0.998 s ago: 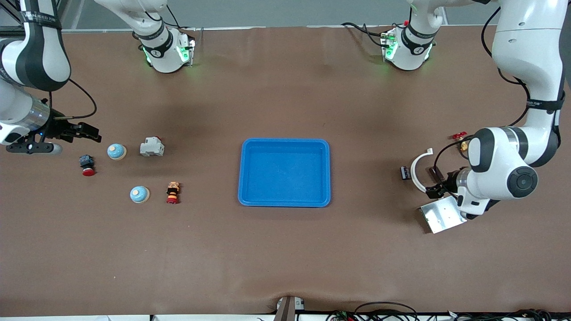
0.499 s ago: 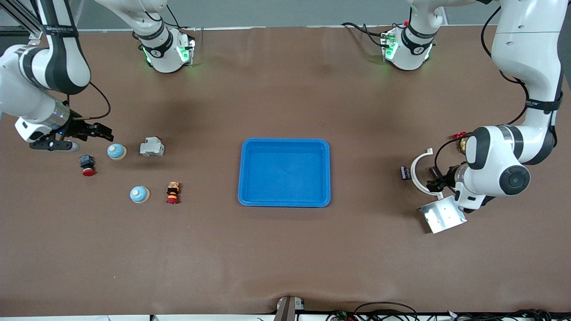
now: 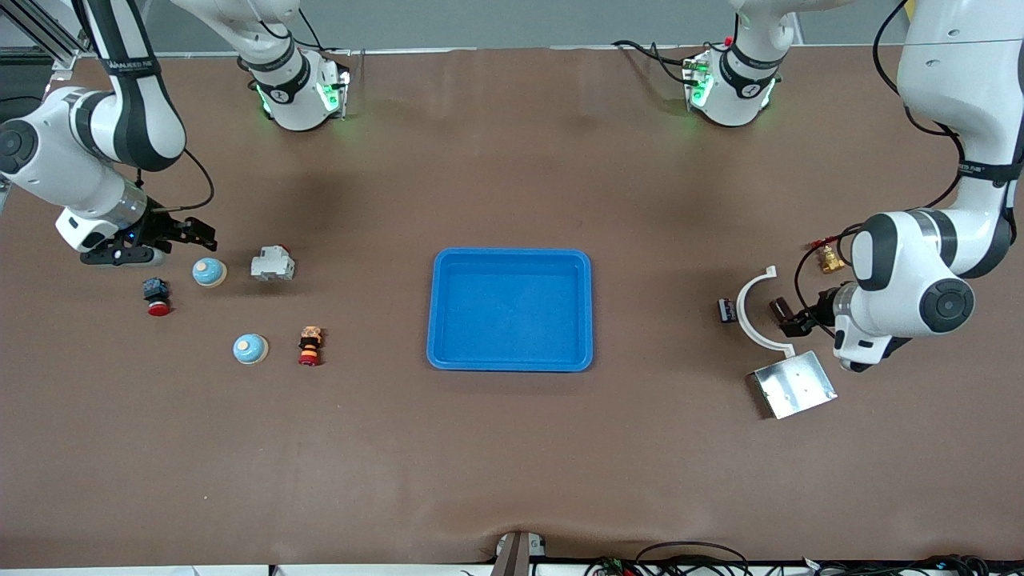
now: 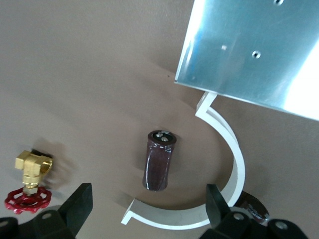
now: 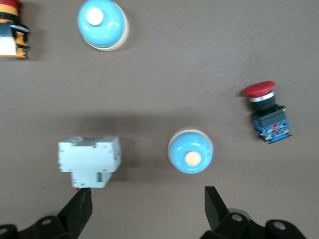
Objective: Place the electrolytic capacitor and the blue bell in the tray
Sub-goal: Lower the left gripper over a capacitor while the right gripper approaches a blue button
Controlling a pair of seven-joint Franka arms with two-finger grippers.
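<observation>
The blue tray (image 3: 512, 258) lies mid-table with nothing in it. Two blue bells sit toward the right arm's end: one (image 3: 210, 272) (image 5: 190, 152) farther from the front camera, one (image 3: 250, 349) (image 5: 102, 24) nearer. My right gripper (image 3: 208, 234) (image 5: 147, 203) hovers open just beside the farther bell, nothing between its fingers. The dark brown electrolytic capacitor (image 3: 778, 307) (image 4: 159, 160) lies on its side inside a white plastic arc (image 4: 234, 164). My left gripper (image 3: 794, 323) (image 4: 148, 201) hangs open over the arc's edge, close beside the capacitor, holding nothing.
Around the bells are a white relay block (image 3: 272, 263), a red push button (image 3: 157, 297) and an orange-and-red button (image 3: 310, 346). Near the capacitor are a silver plate (image 3: 794, 384), a brass valve (image 3: 828, 258) with a red handle and a small black part (image 3: 726, 310).
My right gripper has swung in from the table's end toward the farther bell. My left wrist has drawn back off the silver plate, which now shows fully.
</observation>
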